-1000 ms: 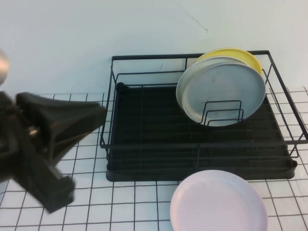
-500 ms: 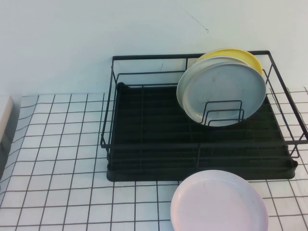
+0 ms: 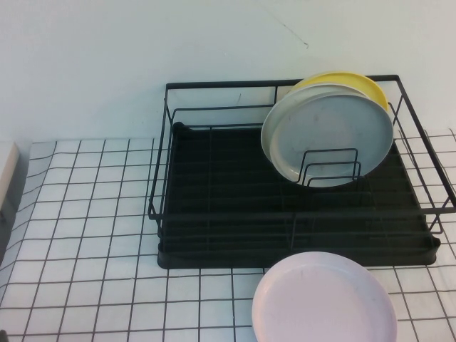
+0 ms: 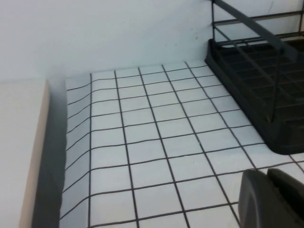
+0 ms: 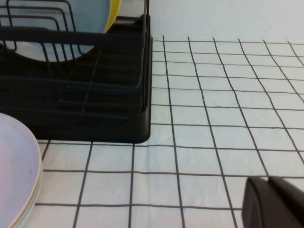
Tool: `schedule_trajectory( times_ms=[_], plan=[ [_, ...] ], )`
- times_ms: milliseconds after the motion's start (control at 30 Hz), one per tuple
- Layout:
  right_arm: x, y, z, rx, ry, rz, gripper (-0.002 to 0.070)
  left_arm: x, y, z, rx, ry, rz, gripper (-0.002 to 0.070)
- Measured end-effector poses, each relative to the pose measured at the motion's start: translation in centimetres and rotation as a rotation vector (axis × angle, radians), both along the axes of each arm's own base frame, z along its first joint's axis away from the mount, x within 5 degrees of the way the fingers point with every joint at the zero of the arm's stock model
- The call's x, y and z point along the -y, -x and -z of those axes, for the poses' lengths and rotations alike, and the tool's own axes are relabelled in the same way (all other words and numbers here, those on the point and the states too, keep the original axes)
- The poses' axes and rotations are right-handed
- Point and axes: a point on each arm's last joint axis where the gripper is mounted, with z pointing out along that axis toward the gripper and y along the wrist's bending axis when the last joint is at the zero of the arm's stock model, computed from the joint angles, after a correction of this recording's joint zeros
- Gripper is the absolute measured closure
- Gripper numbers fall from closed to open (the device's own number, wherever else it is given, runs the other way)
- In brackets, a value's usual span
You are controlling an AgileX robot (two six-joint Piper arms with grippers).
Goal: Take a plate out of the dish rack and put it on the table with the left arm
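The pale pink plate lies flat on the gridded white table, just in front of the black wire dish rack. It also shows in the right wrist view. Neither arm shows in the high view. In the left wrist view my left gripper is shut and empty, low over the table to the left of the rack. In the right wrist view my right gripper is shut and empty over the table to the right of the rack.
A grey plate stands upright in the rack's dividers with a yellow plate behind it. A beige surface borders the table on the far left. A pale wall stands behind the rack.
The left arm, which filled the left side of the high view one second ago, has withdrawn out of that view. The plates and the rack have not moved.
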Motion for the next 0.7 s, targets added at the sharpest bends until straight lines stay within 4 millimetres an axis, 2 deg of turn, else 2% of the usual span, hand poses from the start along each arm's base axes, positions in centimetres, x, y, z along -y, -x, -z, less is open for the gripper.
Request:
schedule_trajectory(
  times_ms=[700],
  plan=[
    [0.00,0.00,0.00,0.000,0.000,0.000,0.0679,-0.67,0.10,0.62,-0.074,0.047,-0.110,0.0677]
  ],
)
